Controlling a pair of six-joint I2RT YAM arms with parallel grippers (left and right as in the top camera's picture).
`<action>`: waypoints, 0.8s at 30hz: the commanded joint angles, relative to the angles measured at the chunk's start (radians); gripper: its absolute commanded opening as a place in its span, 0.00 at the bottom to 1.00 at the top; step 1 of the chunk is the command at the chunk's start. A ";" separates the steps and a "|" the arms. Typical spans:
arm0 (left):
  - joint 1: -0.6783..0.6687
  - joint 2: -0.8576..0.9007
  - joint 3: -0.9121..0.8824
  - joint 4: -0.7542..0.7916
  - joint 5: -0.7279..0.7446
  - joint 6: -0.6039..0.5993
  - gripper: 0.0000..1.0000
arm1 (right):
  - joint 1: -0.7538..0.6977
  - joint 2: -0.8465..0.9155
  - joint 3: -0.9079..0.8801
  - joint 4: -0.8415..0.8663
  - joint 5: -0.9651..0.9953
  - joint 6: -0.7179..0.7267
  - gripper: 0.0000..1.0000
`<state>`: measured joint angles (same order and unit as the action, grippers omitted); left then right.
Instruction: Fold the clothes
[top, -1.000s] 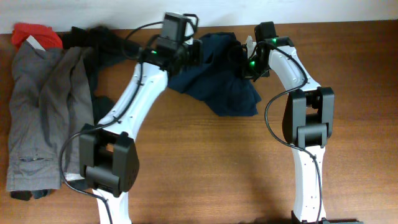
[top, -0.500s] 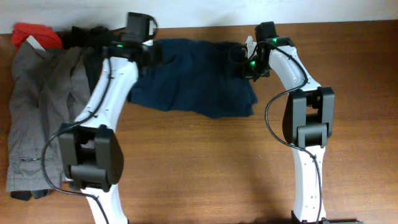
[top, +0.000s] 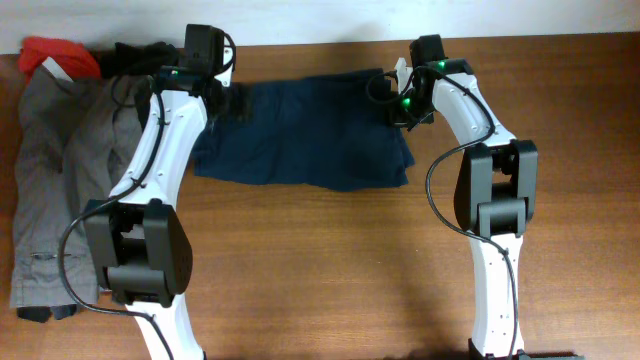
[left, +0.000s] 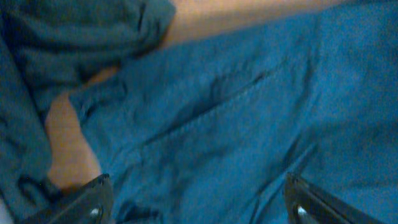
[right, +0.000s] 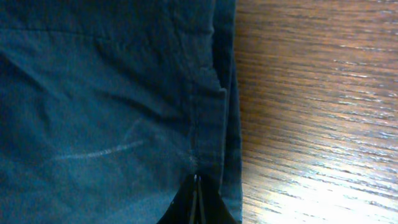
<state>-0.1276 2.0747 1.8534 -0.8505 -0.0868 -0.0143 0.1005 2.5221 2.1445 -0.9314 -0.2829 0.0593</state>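
Note:
The navy-blue shorts lie spread flat across the far middle of the table. My left gripper hovers over their left end; in the left wrist view its fingers stand wide apart above the blue cloth, holding nothing. My right gripper sits at the shorts' right end. In the right wrist view that gripper is shut, its tips pinched on the side seam of the shorts beside the bare wood.
Grey trousers lie along the left edge, with a red piece and a black garment bunched at the far left corner. Both arm bases stand on the near half of the wooden table.
My left gripper pulled the bunched shorts leftward until they lay spread out, then opened and let go. The right gripper stayed shut in place.

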 joint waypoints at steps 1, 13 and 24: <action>0.045 -0.012 0.013 -0.071 0.023 0.062 0.87 | 0.010 0.111 -0.048 -0.042 0.029 -0.026 0.04; 0.232 0.075 -0.023 -0.101 0.396 0.152 0.87 | 0.010 0.111 -0.048 -0.041 0.029 -0.030 0.04; 0.242 0.237 -0.022 -0.057 0.442 0.185 0.87 | 0.010 0.111 -0.048 -0.047 0.029 -0.037 0.04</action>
<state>0.1139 2.2673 1.8408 -0.9230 0.3206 0.1432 0.1005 2.5240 2.1490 -0.9371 -0.2855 0.0319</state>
